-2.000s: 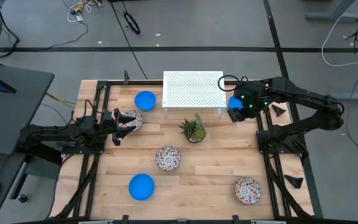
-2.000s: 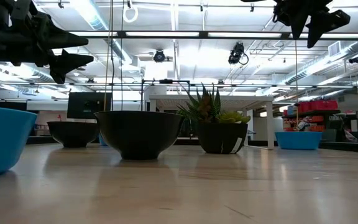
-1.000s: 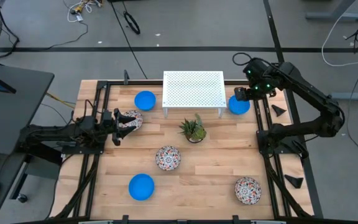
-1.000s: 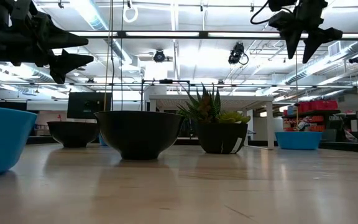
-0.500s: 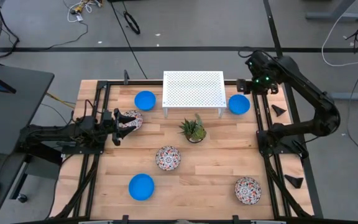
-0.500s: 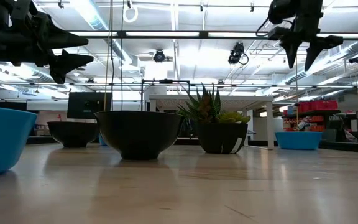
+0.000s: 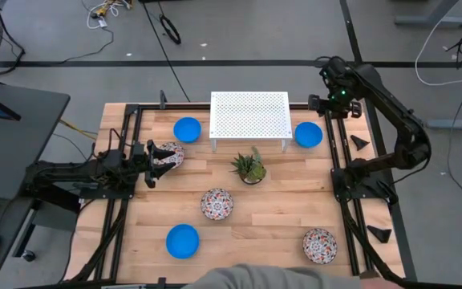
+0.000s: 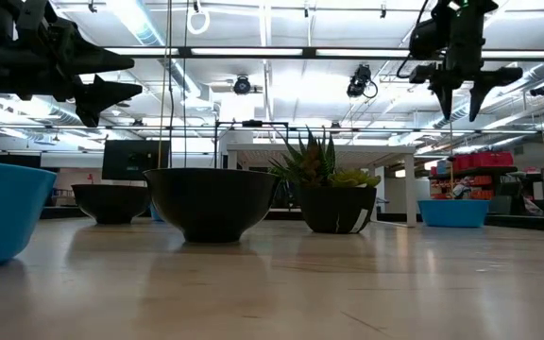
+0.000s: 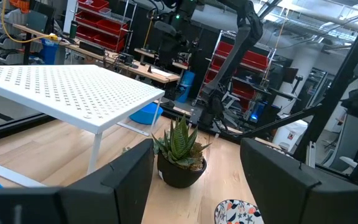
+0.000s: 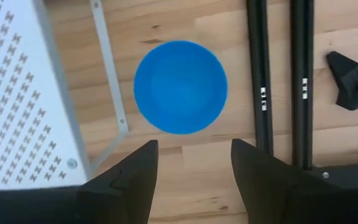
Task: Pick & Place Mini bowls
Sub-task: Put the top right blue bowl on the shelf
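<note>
Six mini bowls sit on their bases on the wooden table. Three are blue: far left (image 7: 187,128), far right (image 7: 309,135) and near left (image 7: 182,241). Three are patterned: left (image 7: 169,155), centre (image 7: 216,204) and near right (image 7: 320,246). My left gripper (image 7: 151,164) hangs open well above the table beside the left patterned bowl, fingers wide apart in its wrist view (image 9: 197,193). My right gripper (image 7: 328,104) is open, high over the far right corner, pointing down. The far right blue bowl (image 10: 180,87) lies below it, beyond its fingertips (image 10: 191,180).
A white perforated shelf (image 7: 249,116) stands at the far middle on thin legs. A small potted plant (image 7: 249,167) sits in front of it. Black frame rails (image 7: 339,160) run along both sides. A person's grey sleeve (image 7: 255,278) shows at the near edge.
My right gripper has drawn away from the far right blue bowl, toward the far edge and a little to the right, staying high and open. The bowl has stayed on the table. A person's sleeve has come into view at the near edge.
</note>
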You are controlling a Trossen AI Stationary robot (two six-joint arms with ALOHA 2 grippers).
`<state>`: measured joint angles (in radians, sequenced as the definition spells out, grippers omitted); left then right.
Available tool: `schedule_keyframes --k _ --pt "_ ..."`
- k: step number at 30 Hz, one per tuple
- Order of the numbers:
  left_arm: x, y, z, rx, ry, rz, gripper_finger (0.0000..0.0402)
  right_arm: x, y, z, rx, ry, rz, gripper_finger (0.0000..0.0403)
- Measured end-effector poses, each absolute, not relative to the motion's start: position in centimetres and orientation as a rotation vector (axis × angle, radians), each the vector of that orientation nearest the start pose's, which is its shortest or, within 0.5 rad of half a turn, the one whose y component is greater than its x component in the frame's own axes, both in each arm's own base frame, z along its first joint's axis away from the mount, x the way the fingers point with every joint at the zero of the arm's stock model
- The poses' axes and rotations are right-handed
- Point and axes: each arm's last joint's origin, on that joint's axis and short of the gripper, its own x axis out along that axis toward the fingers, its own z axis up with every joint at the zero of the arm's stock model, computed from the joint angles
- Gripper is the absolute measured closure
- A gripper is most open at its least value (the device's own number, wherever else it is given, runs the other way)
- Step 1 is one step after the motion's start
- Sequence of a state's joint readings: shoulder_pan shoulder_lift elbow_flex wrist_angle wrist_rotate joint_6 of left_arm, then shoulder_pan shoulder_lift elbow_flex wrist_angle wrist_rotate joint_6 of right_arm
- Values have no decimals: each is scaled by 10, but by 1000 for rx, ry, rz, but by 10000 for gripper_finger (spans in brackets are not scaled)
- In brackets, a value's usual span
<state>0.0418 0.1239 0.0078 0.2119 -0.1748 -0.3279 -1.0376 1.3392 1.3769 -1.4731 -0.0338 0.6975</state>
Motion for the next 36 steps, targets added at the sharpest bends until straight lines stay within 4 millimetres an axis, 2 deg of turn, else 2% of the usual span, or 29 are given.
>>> schedule_keyframes --k 6,10,18,36 --pt "104 9 176 -333 -130 199 156 100 -187 333 1355 977 -1344 197" --pt "104 9 176 -333 -130 199 156 97 -185 326 1377 1019 -1409 197" --pt "104 9 177 -333 -130 199 156 98 -180 296 1436 1091 -1446 197" --pt "104 9 176 -333 -130 198 156 109 -172 228 1490 1054 -1508 197"
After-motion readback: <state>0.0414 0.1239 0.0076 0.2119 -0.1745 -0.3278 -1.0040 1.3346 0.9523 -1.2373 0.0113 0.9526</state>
